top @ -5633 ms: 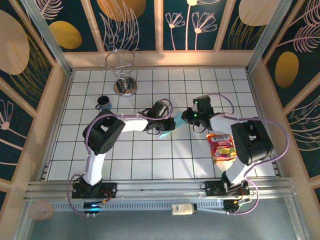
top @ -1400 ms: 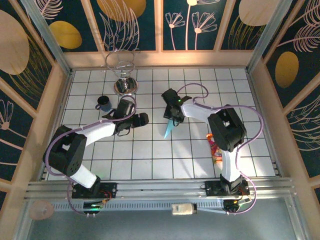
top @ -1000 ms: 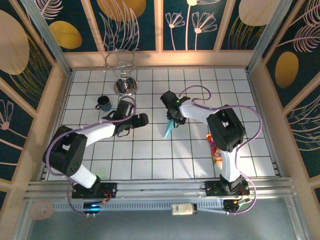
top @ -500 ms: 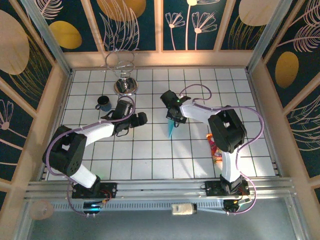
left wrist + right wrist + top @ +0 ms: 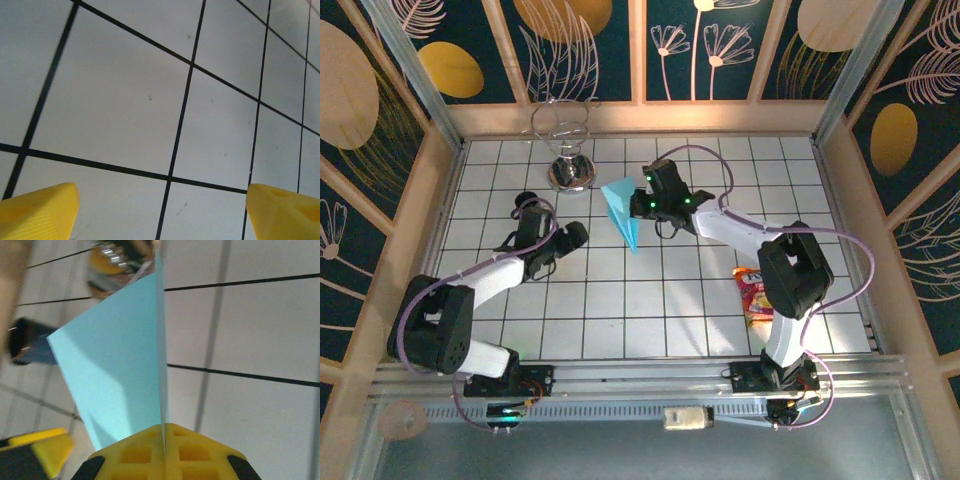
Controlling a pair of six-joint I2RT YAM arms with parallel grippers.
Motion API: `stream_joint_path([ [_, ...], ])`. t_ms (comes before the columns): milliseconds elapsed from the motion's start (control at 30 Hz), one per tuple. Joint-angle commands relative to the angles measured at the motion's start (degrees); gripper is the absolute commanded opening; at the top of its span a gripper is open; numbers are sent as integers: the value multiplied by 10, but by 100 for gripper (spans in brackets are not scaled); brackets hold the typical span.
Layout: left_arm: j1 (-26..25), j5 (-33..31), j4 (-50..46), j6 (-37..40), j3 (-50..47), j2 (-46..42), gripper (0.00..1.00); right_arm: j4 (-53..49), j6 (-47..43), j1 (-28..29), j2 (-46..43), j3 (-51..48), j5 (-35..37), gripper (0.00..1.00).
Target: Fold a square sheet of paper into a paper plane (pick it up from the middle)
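The paper plane [image 5: 620, 212], the square sheet of paper folded into a light-blue pointed dart, hangs above the tiles at the back middle, nose toward the front. My right gripper [image 5: 642, 203] is shut on its centre fold from the right. In the right wrist view the yellow fingers [image 5: 145, 450] pinch the fold edge-on, at the right gripper [image 5: 164, 426], and one wing of the paper plane [image 5: 120, 370] spreads to the left. My left gripper [image 5: 575, 235] sits low to the left of the plane, apart from it. Its jaws are open wide over bare tiles, as the left gripper [image 5: 162, 200] shows in the left wrist view.
A wire stand on a shiny metal base [image 5: 567, 165] is at the back. A dark cup [image 5: 527, 203] sits just behind the left arm. An orange-red snack packet [image 5: 757, 292] lies by the right arm. Wooden walls [image 5: 415, 230] enclose the tiled table.
The right gripper shut on the plane, lifted it off the tiles and carried it back and left. The left arm drew away to the left, its gripper now open.
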Motion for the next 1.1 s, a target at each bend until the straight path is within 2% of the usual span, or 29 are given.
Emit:
stream_joint_path([
  [0, 3, 0, 27, -30, -17, -28, 86, 145, 7, -12, 6, -48, -150, 0],
  [167, 4, -37, 22, -28, -38, -69, 84, 238, 51, -29, 31, -97, -225, 0],
  [267, 3, -33, 28, -25, -43, -81, 83, 285, 81, -41, 45, -126, -261, 0],
  [367, 3, 8, 51, -24, -42, -74, 80, 309, 100, -51, 52, -150, -275, 1],
  [500, 3, 98, 111, -38, -38, -38, 68, 323, 118, -64, 61, -175, -285, 1],
  [600, 4, 142, 139, -48, -30, -7, 60, 320, 129, -69, 70, -186, -288, 1],
  [733, 1, 202, 174, -66, -22, 32, 54, 323, 141, -69, 77, -202, -288, 2],
  [900, -11, 244, 217, -94, -14, 76, 49, 328, 148, -69, 81, -213, -287, 2],
  [1067, -33, 229, 178, -93, 20, 123, 41, 325, 149, -86, 88, -213, -290, 1],
])
